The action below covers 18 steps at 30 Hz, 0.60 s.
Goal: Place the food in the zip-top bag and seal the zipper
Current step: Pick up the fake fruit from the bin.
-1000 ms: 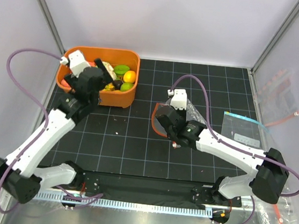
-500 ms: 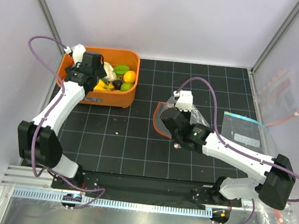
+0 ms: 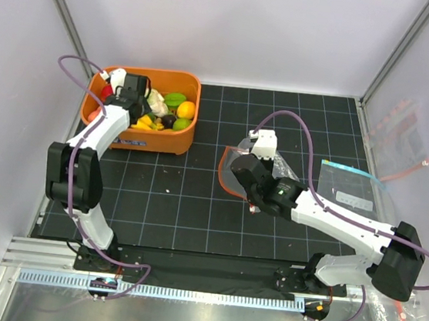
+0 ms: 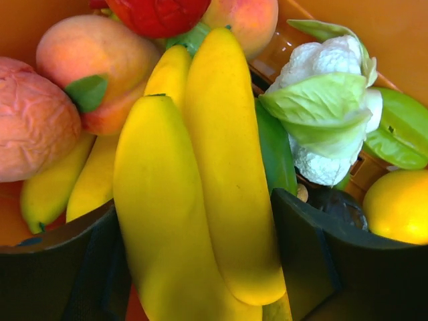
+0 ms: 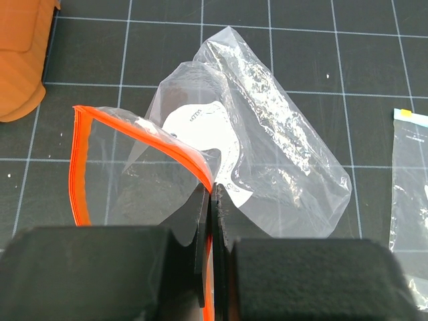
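Two arms are reaching over a black gridded bench. One orange bin is sitting at upper left, holding the food: a bunch of bananas, two peaches, one cauliflower and more. The left fingers are sitting inside it, spread wide, one just beside each flank of the bananas. At centre, one crinkly bag is lying, the right fingers clenching its orange zipper. A second, flat bag is lying at right.
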{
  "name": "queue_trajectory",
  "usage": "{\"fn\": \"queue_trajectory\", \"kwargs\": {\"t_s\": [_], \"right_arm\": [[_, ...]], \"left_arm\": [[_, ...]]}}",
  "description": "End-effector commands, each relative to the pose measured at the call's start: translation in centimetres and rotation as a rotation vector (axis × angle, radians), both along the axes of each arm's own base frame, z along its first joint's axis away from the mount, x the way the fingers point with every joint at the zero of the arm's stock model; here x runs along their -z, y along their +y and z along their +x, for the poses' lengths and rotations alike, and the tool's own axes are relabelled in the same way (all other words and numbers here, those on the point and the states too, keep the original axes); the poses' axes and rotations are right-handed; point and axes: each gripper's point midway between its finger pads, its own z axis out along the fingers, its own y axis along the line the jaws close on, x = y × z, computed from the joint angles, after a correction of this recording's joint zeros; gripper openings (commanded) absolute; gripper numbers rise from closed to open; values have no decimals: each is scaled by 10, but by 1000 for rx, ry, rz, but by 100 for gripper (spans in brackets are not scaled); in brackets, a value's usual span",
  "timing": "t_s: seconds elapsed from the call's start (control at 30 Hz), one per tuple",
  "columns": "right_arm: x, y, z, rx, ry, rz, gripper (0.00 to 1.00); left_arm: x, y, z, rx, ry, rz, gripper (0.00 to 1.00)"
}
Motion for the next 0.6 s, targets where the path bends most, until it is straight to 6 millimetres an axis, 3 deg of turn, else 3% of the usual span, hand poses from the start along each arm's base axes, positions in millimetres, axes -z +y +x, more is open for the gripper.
{"fn": "queue_trajectory", "kwargs": {"t_s": [0.0,0.1,0.23,0.27,0.37,0.5,0.57], "right_arm": [[-17,2,2,10,-46,76,1],[-17,2,2,9,-46,79,1],[-15,4,3,7,-42,75,1],[-15,4,3,7,-41,75,1],[-17,5,2,-2,-49,87,1],[-20,3,2,-10,-64,98,1],[-22,4,1,-22,-70,105,1]], "left_arm": [[7,-10,9,44,2,-50,51],[-10,-14,8,71,-42,-68,28],[-52,-12,-4,70,-174,-74,24],[-76,-12,-11,77,-235,-82,23],[-101,-22,-18,141,-324,-117,20],[-134,-53,-36,268,-405,-256,14],[-137,-73,-45,329,-416,-343,13]]}}
